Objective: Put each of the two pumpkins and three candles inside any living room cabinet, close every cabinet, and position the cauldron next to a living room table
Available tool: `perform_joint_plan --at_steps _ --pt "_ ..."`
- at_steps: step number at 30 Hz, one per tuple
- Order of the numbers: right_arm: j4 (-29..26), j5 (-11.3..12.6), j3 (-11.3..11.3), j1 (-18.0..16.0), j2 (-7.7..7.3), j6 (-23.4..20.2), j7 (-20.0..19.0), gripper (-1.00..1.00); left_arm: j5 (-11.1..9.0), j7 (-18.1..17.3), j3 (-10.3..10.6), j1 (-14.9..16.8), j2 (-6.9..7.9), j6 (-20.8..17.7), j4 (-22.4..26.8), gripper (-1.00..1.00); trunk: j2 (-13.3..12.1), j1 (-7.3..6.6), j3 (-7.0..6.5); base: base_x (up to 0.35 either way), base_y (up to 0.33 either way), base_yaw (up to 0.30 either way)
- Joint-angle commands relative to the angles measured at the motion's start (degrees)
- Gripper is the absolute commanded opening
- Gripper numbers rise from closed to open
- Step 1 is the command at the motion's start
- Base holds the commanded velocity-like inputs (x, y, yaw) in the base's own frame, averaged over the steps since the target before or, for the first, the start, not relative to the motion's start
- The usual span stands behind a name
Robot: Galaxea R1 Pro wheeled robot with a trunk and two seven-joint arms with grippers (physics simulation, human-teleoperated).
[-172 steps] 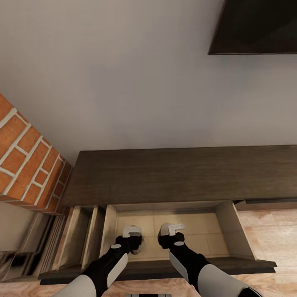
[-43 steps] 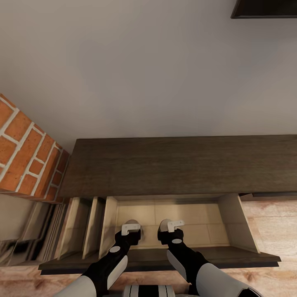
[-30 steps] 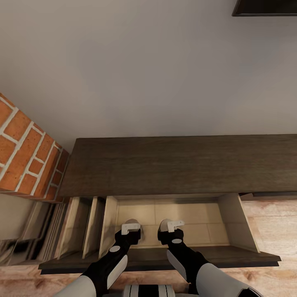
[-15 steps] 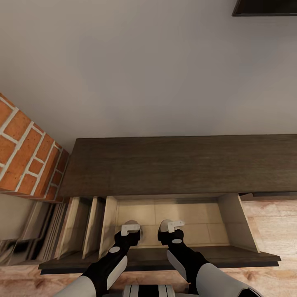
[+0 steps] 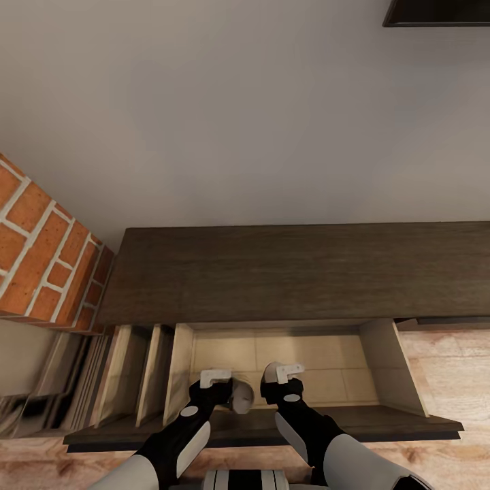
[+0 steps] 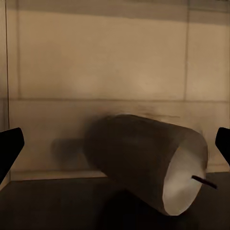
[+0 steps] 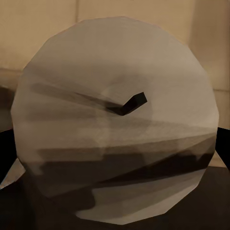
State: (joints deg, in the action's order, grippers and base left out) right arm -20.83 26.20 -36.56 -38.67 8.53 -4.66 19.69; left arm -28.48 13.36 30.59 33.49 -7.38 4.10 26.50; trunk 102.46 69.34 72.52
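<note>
Both arms reach down into the open drawer [image 5: 378, 367] of the cabinet [image 5: 292, 272], which makes sense as the way to get candles inside it before it is shut.

The left gripper [image 5: 216, 378] hangs just over the drawer floor near the front left. Its jaws stand wide: in the left wrist view the two dark fingertips [image 6: 9, 148] sit at opposite edges of the frame with a clear gap to the left candle [image 6: 148, 163]. That candle is tipped on its side in mid-air, wick end toward the camera, between the fingers but touching neither. In the head view it shows as a grey stub [image 5: 242, 396] just right of the left gripper and slightly nearer the drawer front. I judge it released and still falling, and on its side it could roll.

The right gripper [image 5: 284, 373] is just right of it, also low in the drawer. The right wrist view looks straight onto the wick face of the right candle [image 7: 115, 120], very close, with dark finger tips [image 7: 9, 143] at both edges of the disc. The jaws seem to sit narrow against the candle's sides, so I judge it held, not yet let go. The drawer is open, so closing is yet to do.
</note>
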Motion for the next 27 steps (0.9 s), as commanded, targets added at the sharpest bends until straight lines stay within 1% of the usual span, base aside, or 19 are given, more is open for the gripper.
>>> perform_joint_plan --at_steps 1,27 --pt "0.0 -0.01 0.0 0.0 0.0 0.0 0.0 -1.0 0.0 0.0 0.0 0.0 0.0 0.0 0.02 1.0 0.0 0.0 0.0 0.0 0.0 0.0" --pt "-0.18 -0.16 0.01 0.0 0.09 0.28 -0.06 -1.0 0.0 0.0 0.0 0.0 0.07 -0.02 0.22 1.0 0.0 0.0 0.0 0.0 0.0 0.0"
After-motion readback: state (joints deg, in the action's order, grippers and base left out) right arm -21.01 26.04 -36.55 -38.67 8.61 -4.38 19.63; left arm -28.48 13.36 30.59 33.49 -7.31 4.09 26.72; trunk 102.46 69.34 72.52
